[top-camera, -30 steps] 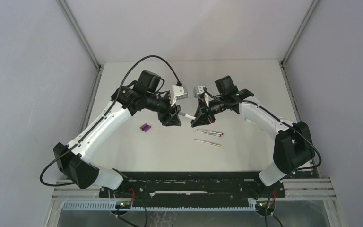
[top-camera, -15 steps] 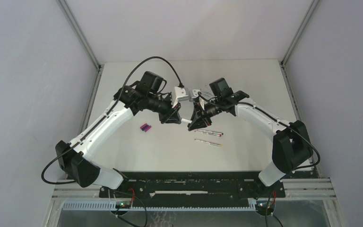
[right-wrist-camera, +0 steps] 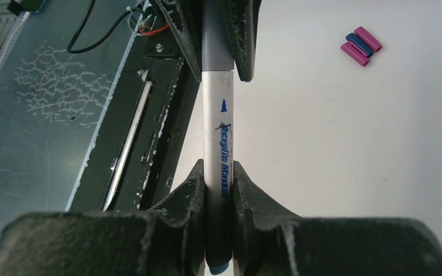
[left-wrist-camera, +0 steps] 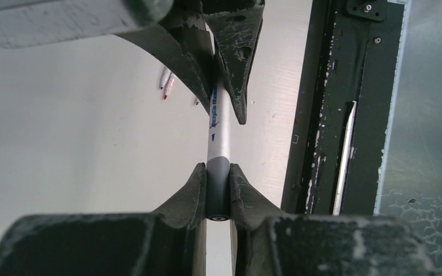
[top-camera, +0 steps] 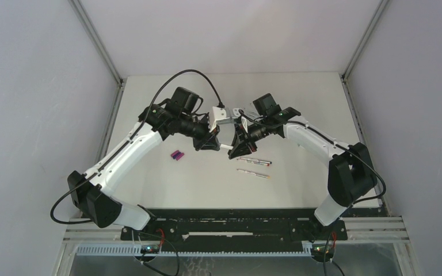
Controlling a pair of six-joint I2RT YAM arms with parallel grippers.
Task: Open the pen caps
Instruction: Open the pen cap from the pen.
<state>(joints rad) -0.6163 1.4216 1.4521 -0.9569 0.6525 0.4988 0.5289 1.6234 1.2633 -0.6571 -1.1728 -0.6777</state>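
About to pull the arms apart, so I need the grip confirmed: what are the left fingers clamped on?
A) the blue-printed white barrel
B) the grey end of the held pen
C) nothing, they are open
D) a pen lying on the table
B: in the left wrist view the left gripper is shut on the grey end of the pen, while the right gripper clamps the printed barrel.

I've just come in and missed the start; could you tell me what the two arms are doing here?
Both arms hold one pen in the air between them: the left gripper is shut on its grey cap, the right gripper on the barrel. The cap is not off yet. Three loose caps and three other pens lie on the table.
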